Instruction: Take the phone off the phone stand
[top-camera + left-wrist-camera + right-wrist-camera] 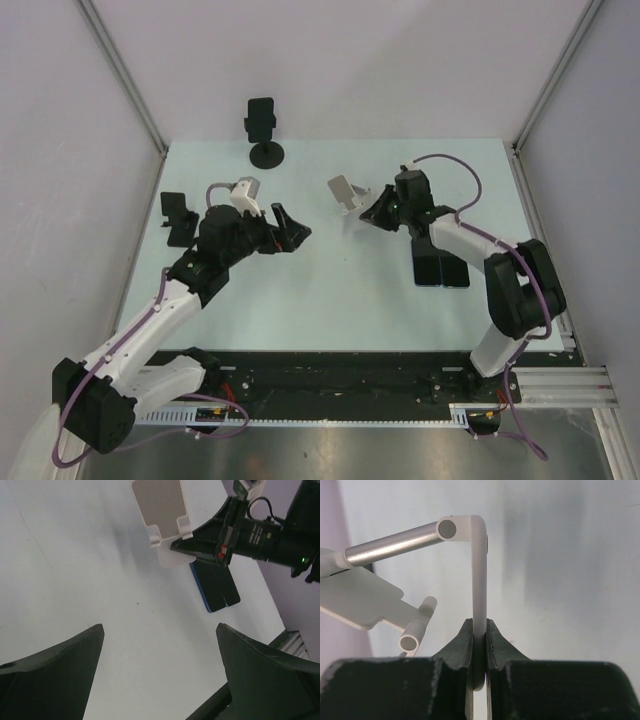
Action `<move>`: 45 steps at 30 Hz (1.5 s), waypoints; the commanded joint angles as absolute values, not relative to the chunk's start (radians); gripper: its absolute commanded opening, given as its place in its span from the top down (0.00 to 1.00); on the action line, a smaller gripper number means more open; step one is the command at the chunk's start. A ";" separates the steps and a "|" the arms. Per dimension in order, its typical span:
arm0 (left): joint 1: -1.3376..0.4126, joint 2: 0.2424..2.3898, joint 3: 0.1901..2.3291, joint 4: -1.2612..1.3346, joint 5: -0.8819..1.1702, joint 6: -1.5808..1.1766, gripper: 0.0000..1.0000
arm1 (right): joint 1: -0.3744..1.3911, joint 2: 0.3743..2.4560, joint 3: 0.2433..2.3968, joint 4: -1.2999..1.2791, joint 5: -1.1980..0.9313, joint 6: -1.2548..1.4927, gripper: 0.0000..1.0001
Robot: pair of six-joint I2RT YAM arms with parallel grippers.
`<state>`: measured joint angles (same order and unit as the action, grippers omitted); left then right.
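Observation:
A white phone stand [345, 192] with no phone on it is held in the air above mid-table. My right gripper [376, 211] is shut on its base plate, and the right wrist view shows the thin white plate [479, 605] clamped between the fingertips [479, 642]. The stand also shows in the left wrist view [165, 515]. A dark phone [261, 116] sits upright on a black round-based stand [266, 153] at the back. My left gripper [291, 231] is open and empty over bare table, left of the white stand; its jaws stand wide apart in the left wrist view [160, 650].
Two dark phones [441, 268] lie flat beside the right arm; one shows in the left wrist view [217, 587]. A black folding stand [177, 216] stands near the table's left edge. Grey walls enclose the table on the left, back and right.

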<state>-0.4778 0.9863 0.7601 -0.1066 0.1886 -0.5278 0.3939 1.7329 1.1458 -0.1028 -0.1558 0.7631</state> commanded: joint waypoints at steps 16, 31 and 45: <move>-0.522 1.094 0.835 0.074 0.037 -0.733 0.00 | 0.687 1.470 0.882 0.339 -0.107 1.009 1.00; -0.569 1.144 0.850 0.112 -0.047 -0.635 0.00 | 0.723 1.456 0.870 0.353 -0.117 1.003 1.00; -0.586 1.167 0.830 0.132 -0.078 -0.635 0.30 | 0.746 1.457 0.868 0.333 -0.107 0.970 1.00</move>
